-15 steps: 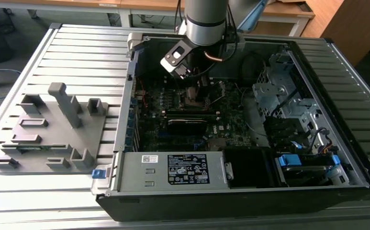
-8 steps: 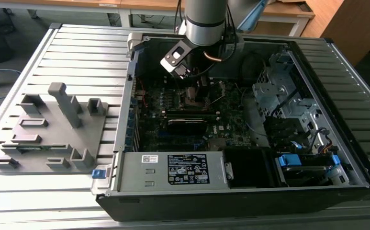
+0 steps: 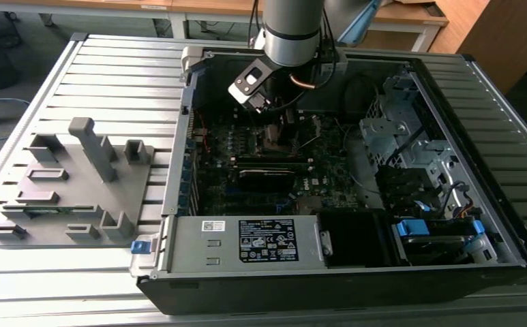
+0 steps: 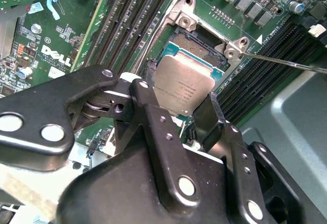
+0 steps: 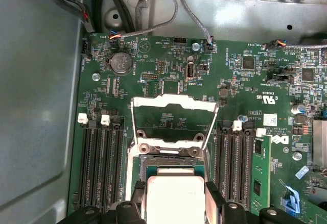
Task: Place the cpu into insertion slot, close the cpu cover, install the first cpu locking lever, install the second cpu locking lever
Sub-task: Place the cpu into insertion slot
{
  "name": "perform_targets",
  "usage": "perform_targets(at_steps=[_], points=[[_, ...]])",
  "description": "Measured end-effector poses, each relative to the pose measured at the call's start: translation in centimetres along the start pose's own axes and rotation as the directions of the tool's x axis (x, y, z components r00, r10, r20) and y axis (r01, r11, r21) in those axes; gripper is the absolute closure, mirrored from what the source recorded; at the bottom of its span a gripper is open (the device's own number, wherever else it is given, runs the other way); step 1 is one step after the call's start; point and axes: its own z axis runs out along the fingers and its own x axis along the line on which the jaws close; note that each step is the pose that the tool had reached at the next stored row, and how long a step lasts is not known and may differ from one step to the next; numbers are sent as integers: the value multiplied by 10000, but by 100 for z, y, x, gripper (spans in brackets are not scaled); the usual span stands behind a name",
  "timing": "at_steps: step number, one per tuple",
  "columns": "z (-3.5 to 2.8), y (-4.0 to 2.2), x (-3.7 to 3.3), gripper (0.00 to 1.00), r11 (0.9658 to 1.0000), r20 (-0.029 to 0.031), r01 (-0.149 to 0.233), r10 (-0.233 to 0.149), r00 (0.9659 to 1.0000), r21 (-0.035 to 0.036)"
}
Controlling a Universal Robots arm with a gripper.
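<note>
Pincer (image 4: 179, 113) clasping cpu (image 4: 184, 83), lower edge hidden, insertion slot (image 4: 198, 44) beneath

We look at a bench (image 3: 108, 61) of silver-grey ribbed metal, its long slats running from the exterior view's left to its right. Two things lie directly on it. Toward the exterior view's right lies a dark computer case (image 3: 245, 286), on its side with the open side up. On the exterior view's left sits a flat grey fixture plate (image 3: 72, 187) with several upright blocks and brackets; the tallest post (image 3: 88, 146) stands near its middle. The plate lies just beside the case's wall; we cannot tell whether they touch. Bare slats show around both.
</note>
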Motion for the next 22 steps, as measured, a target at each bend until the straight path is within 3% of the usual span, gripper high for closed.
perform_targets(at_steps=[22], points=[[19,-1,0,46,9996,14,-269,269,9996,-3]])
